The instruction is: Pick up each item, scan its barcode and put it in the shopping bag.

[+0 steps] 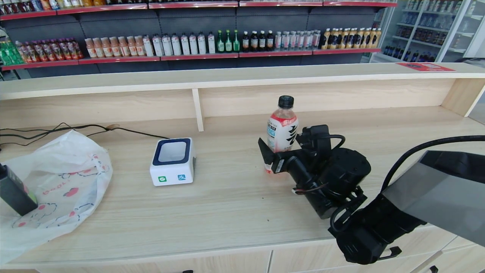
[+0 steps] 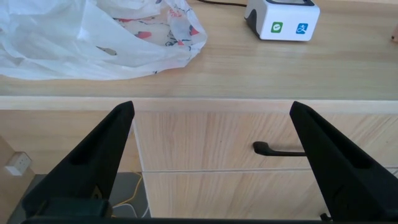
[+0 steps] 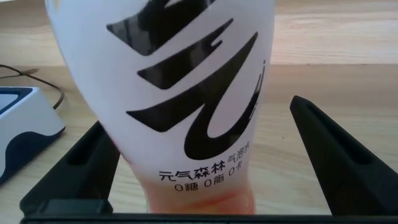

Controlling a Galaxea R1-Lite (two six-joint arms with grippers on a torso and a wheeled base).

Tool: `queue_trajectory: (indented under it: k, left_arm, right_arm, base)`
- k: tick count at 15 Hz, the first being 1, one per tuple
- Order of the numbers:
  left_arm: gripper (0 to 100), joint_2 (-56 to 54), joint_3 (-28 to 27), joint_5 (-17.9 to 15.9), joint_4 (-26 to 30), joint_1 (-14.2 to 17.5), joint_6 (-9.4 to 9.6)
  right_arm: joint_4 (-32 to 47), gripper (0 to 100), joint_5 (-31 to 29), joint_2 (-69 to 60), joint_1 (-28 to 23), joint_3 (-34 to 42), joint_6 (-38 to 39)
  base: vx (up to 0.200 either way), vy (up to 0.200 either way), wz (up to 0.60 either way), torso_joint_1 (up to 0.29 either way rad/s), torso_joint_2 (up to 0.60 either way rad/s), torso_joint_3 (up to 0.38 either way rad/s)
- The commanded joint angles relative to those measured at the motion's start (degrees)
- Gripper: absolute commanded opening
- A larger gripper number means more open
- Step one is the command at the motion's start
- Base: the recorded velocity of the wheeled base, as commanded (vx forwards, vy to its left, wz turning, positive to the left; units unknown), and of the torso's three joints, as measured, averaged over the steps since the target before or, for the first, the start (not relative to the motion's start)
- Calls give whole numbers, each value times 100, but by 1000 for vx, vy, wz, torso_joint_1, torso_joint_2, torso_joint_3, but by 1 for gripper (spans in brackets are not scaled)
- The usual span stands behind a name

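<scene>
Right tool (image 3: 199, 162) stands wide around the upright bottle (image 1: 282, 129) right of desk (image 1: 235, 204) centre. Left tool (image 2: 211, 162) is wide, off the front edge.

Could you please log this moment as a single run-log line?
right tool: open around upright pink plastic bottle | left tool: open, facing light wooden counter front | stage: bottle not yet gripped
</scene>
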Motion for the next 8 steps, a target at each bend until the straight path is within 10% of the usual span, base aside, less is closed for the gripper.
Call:
queue_trajectory:
  k: [1,3,4,8]
  left_arm:
    - [100,-2,0,0,-1,-1,-1]
    - [100,-2,0,0,-1,-1,-1]
    - [100,-2,0,0,-1,-1,-10]
    - [100,-2,0,0,-10,-1,-1]
  right_arm:
    - [-3,100,-1,-3,41,-19,-6]
    - [-3,100,-19,23,50,-1,-6]
    - [-3,0,-19,23,68,25,-6]
    - [-3,0,-19,-29,68,60,-6]
  base:
    - [0,0,0,0,0,0]
    - [0,0,0,0,0,0]
    - [0,0,0,0,0,0]
    - [0,0,0,0,0,0]
